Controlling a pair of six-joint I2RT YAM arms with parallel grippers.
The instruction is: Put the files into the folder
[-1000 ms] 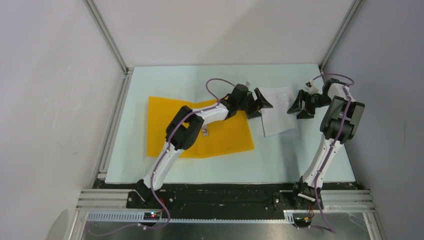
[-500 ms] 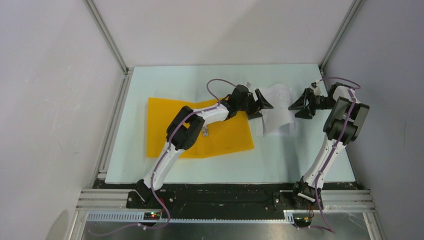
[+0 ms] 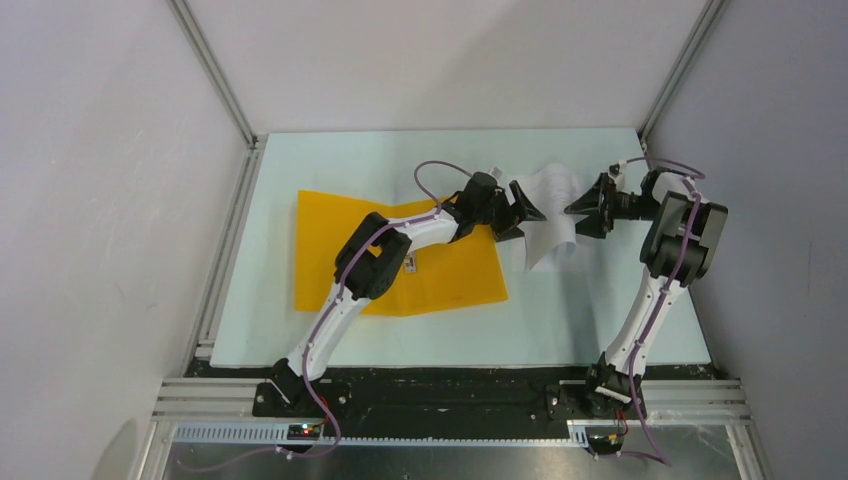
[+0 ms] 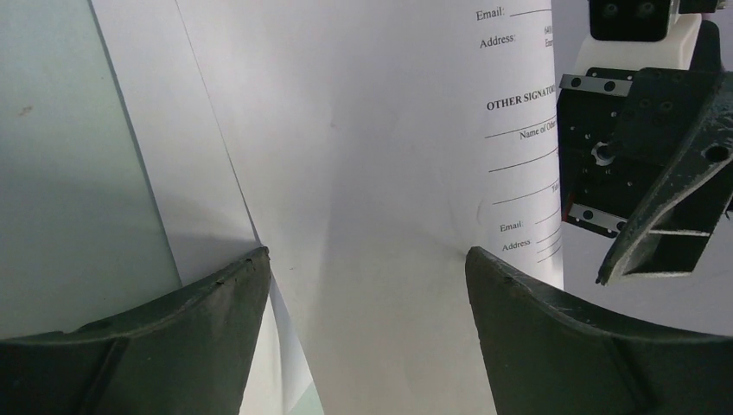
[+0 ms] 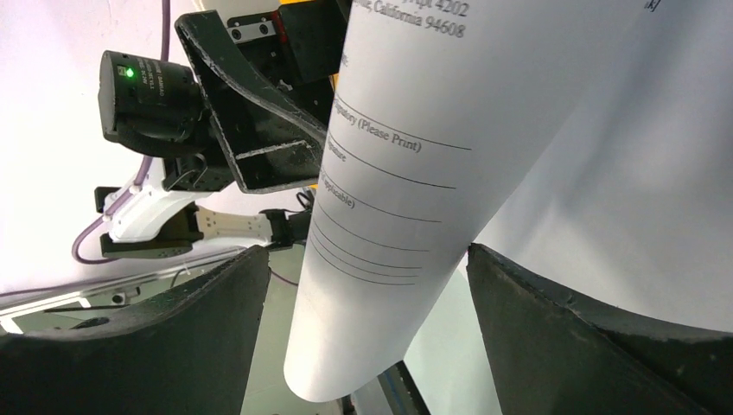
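Observation:
The orange-yellow folder [image 3: 400,262] lies open and flat on the table, left of centre, with its metal clip [image 3: 411,265] at the spine. The white files [image 3: 552,222] sit to its right, buckled up into a curl between my two grippers. My left gripper [image 3: 528,214] is open at the files' left edge, with the bulging sheet between its fingers in the left wrist view [image 4: 365,255]. My right gripper [image 3: 581,211] is open at the files' right edge, facing the left one. The curled sheet [image 5: 406,199] hangs between its fingers [image 5: 366,251].
The pale table [image 3: 330,165] is bounded by grey walls and aluminium rails [image 3: 225,250] at the left and back. The left arm's forearm [image 3: 420,228] lies over the folder's right cover. The right gripper's body [image 4: 640,164] shows close beyond the sheet in the left wrist view.
My right gripper has moved left toward the left gripper. The files, flat a second ago, have been squeezed narrower and have buckled up into a curl. The left gripper has barely moved.

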